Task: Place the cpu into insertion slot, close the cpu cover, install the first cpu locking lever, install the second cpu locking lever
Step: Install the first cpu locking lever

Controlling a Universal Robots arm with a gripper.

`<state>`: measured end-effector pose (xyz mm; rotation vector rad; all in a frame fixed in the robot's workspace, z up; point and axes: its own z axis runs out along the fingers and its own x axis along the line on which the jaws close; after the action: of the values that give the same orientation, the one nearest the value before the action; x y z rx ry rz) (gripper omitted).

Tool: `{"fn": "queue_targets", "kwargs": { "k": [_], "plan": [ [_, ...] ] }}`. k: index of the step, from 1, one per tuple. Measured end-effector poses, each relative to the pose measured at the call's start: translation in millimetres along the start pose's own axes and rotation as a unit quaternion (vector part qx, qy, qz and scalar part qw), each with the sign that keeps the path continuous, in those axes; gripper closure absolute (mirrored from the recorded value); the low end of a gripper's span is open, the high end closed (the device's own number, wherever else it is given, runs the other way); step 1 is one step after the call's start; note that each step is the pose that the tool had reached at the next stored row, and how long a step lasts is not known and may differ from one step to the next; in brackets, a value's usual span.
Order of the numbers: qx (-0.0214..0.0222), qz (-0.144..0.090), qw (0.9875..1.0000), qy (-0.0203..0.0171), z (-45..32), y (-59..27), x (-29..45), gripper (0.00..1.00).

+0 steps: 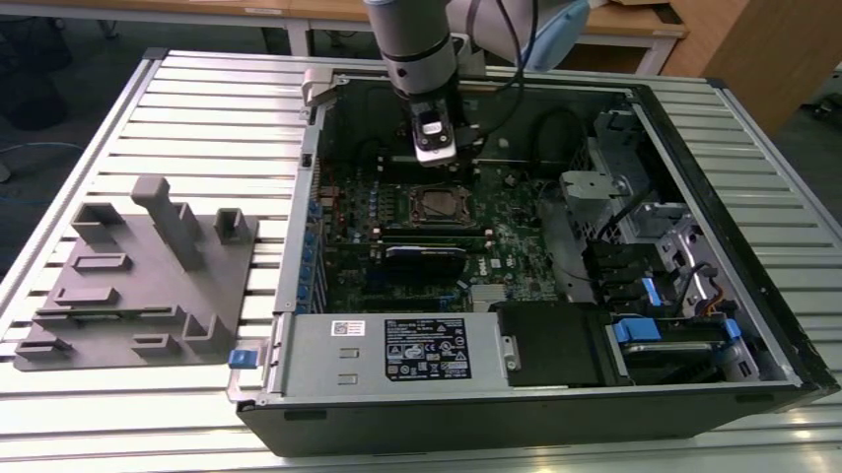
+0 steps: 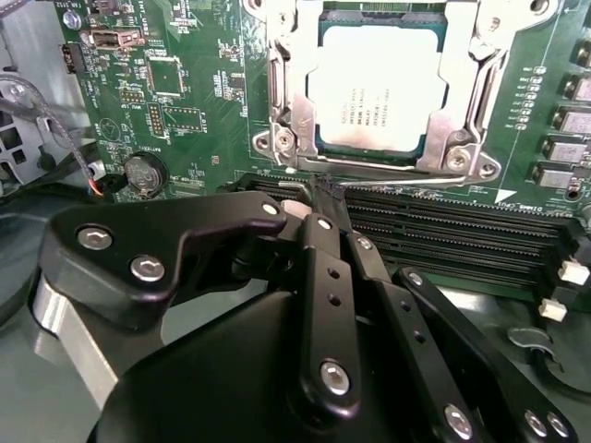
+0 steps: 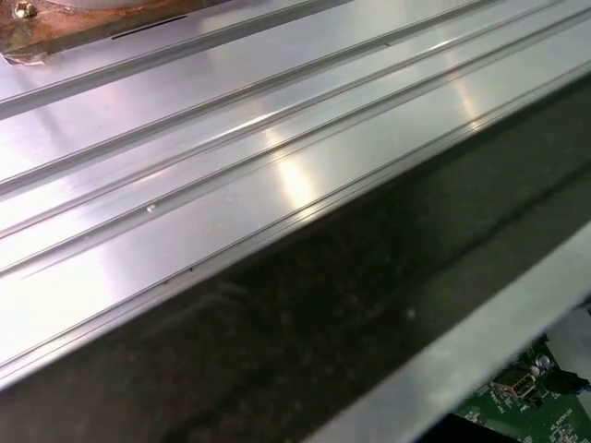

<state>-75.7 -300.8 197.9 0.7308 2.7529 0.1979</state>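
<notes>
The cpu, a pale grey square chip, lies flat in the insertion slot on the green board. The silvery cpu cover lies down around the chip as a frame. A thin lever rod runs along the socket's edge nearest the gripper. My gripper has its black fingers drawn together, the tips right at that edge by the rod; whether they hold the rod I cannot tell. In the exterior view the gripper hangs inside the open case just behind the socket.
Long black memory slots run beside the socket under the fingers. A coin battery sits on the board. The case holds drive bays and cables on the exterior view's right. A grey fixture block stands on the slatted table.
</notes>
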Motion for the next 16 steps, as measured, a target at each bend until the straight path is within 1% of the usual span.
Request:
{"fn": "queue_targets", "kwargs": {
  "k": [3, 7, 16],
  "plan": [
    [-0.0011, 0.0, 1.0, -0.0019, 0.6, -1.2, 1.8, 0.89],
    [-0.002, 0.0, 1.0, -0.0034, 0.9, -3.5, 2.7, 0.89],
    [-0.0027, 0.0, 1.0, -0.0047, 1.3, -9.7, 0.7, 0.89]
  ]
}}
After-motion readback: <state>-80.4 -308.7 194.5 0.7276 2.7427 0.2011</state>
